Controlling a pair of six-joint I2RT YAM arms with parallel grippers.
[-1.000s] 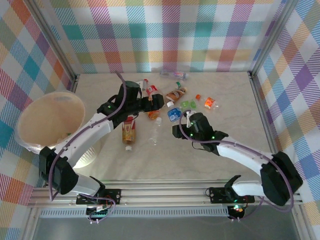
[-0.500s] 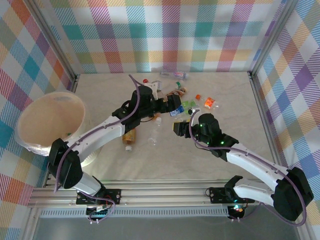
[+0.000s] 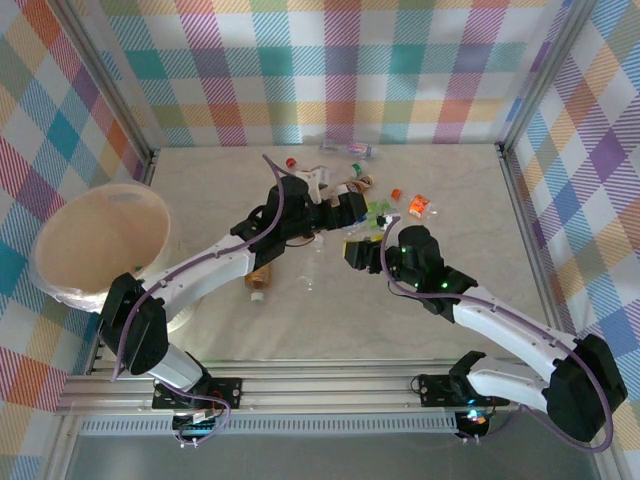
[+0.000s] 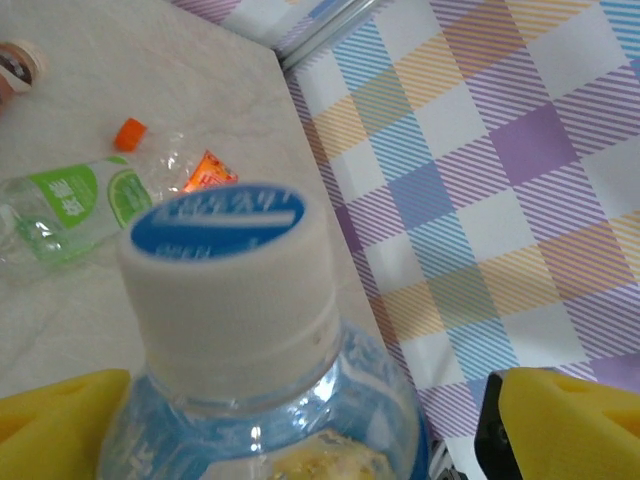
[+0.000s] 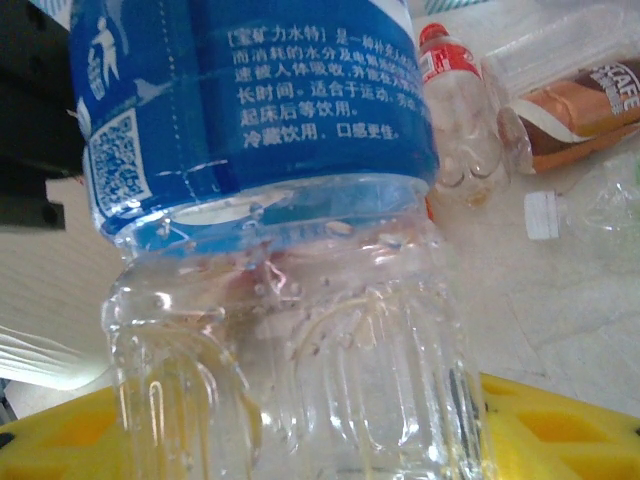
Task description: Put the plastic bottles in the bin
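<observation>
Plaid walls (image 3: 330,70) box in the pale table (image 3: 453,337) I'm working over. My right claw (image 3: 358,250) is clamped on the ribbed base end of a blue bottle (image 5: 250,100), with a yellow pad tight on each side. The bottle's white cap points straight into my left claw (image 3: 352,210). Its fingers stand apart around the shoulder, and I see a clear gap on one side. The two claws face each other almost tip to tip, with only that bottle between them.

Beyond the left claw lie a green bottle (image 4: 65,200) and a crushed orange bottle (image 4: 200,170) with its orange cap on, both near the wall. Past the right claw, a red-capped bottle (image 5: 455,110) and a brown-label bottle (image 5: 580,100) lie side by side. A white cap (image 5: 540,215) sits nearer. The bin (image 3: 90,250) stands well apart, far to the left of both claws, back beside the left arm.
</observation>
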